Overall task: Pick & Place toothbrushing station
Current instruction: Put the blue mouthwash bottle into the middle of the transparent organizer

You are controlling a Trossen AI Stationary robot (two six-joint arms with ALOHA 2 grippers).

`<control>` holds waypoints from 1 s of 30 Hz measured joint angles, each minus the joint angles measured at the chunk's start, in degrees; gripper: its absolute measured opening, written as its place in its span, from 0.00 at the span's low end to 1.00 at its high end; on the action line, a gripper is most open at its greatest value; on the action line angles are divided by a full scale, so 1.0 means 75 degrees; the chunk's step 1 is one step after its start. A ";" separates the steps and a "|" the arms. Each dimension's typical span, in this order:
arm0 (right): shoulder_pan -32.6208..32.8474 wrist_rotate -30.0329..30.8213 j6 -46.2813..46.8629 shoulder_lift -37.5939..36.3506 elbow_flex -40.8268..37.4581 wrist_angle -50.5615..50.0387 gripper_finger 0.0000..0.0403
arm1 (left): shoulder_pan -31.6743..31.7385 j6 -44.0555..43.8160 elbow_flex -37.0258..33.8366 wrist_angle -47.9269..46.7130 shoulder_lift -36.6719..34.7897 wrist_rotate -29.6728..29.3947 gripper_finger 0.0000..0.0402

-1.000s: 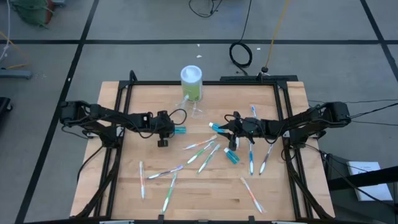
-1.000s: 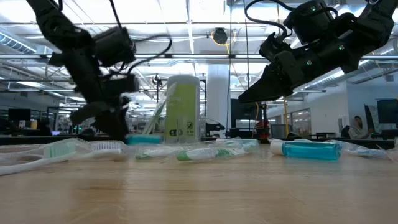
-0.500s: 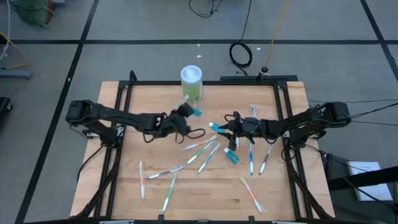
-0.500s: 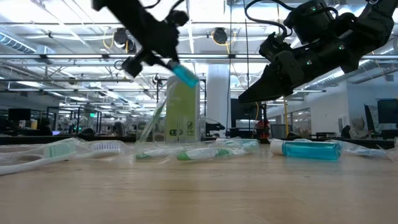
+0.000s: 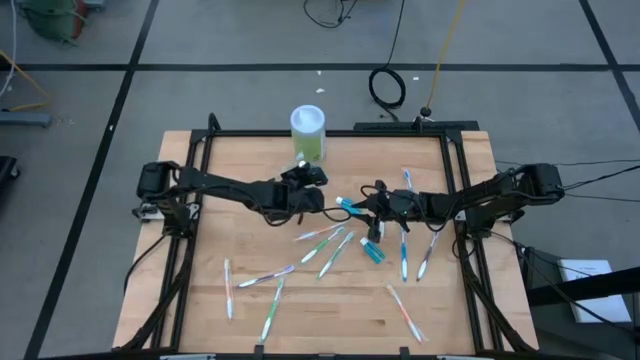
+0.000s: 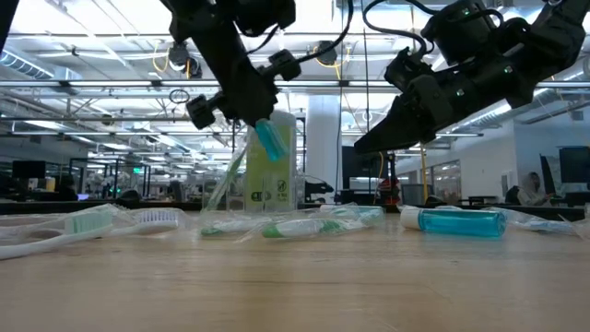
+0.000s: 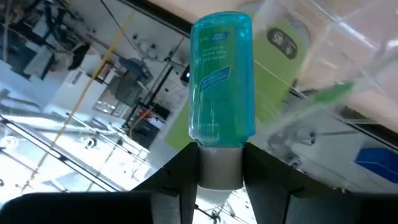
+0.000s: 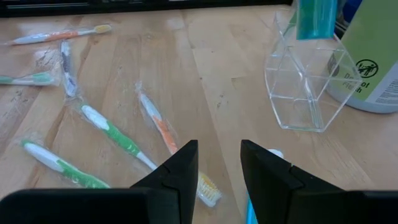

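Observation:
My left gripper [image 5: 306, 183] is shut on a small teal bottle [image 7: 221, 74], raised above the table next to the green canister with a white lid [image 5: 308, 133]. The see-through holder [image 8: 305, 87] stands on its base just before the canister, and the bottle [image 8: 316, 17] hangs over it. In the low view the bottle [image 6: 270, 138] slants down in front of the canister [image 6: 269, 161]. My right gripper [image 8: 214, 163] is open and empty, raised above the table right of the holder [image 5: 352, 205]. My left gripper pinches the bottle's grey cap end [image 7: 221, 169] between its two fingers, one on each side. The teal body sticks out past the fingertips and slants downward [image 6: 270, 138]. The bottle is lifted clear of the table, over the see-through holder.
Several wrapped toothbrushes [image 5: 325, 240] lie scattered across the middle and near part of the table, more at the right [image 5: 405, 250]. A second teal bottle [image 5: 373, 250] lies below my right gripper. A black frame [image 5: 330, 133] borders the table.
My left gripper has risen from near the table and gone toward the right and far edges to the holder, carrying the teal bottle. The bottle, first level and low, is now lifted clear and tipped with its bottom slanting down. My right gripper has kept still.

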 joint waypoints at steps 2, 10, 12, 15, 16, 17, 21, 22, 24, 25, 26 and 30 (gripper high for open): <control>0.0010 0.0000 0.0000 0.0000 0.0000 -0.0004 0.29 | 0.0049 -0.0078 0.0009 -0.0041 -0.0024 -0.0106 0.29; 0.0010 0.0000 0.0268 0.0000 0.0000 -0.0013 0.29 | 0.0800 -0.0121 -0.0222 -0.0960 -0.0002 0.0121 0.29; 0.0010 0.0000 0.0265 0.0000 0.0000 -0.0015 0.29 | 0.0892 -0.0141 -0.0227 -0.1050 -0.0004 0.0128 0.29; 0.0010 0.0003 0.0207 0.0000 0.0000 -0.0013 0.29 | 0.0948 -0.0027 -0.0224 -0.1056 -0.0010 0.0539 0.29; 0.0010 0.0000 0.0201 0.0000 0.0000 -0.0013 0.29 | 0.0949 0.0030 -0.0224 -0.1068 -0.0010 0.0708 0.29; 0.0010 0.0000 0.0204 0.0000 0.0000 -0.0013 0.29 | 0.0944 0.0113 -0.0224 -0.1068 -0.0010 0.0876 0.29; 0.0010 0.0003 0.0184 0.0000 0.0000 -0.0013 0.29 | 0.0935 0.0885 -0.0224 -0.1065 -0.0010 0.1579 0.29; 0.0010 0.0000 0.0183 0.0000 0.0000 -0.0013 0.29 | 0.0947 0.1089 -0.0224 -0.1065 -0.0010 0.1725 0.29; 0.0010 0.0003 0.0145 0.0000 0.0000 -0.0013 0.29 | 0.0998 0.1394 -0.0224 -0.1079 -0.0010 0.1958 0.29; 0.0010 0.0002 0.0121 0.0000 0.0000 -0.0013 0.29 | 0.1022 0.1454 -0.0224 -0.1076 -0.0010 0.2068 0.29; 0.0010 0.0003 0.0098 0.0000 0.0000 -0.0011 0.29 | 0.1042 0.1501 -0.0224 -0.1069 -0.0010 0.2171 0.29; 0.0010 0.0003 -0.0016 0.0000 0.0000 -0.0012 0.29 | 0.1122 0.1535 -0.0224 -0.1054 -0.0010 0.2689 0.29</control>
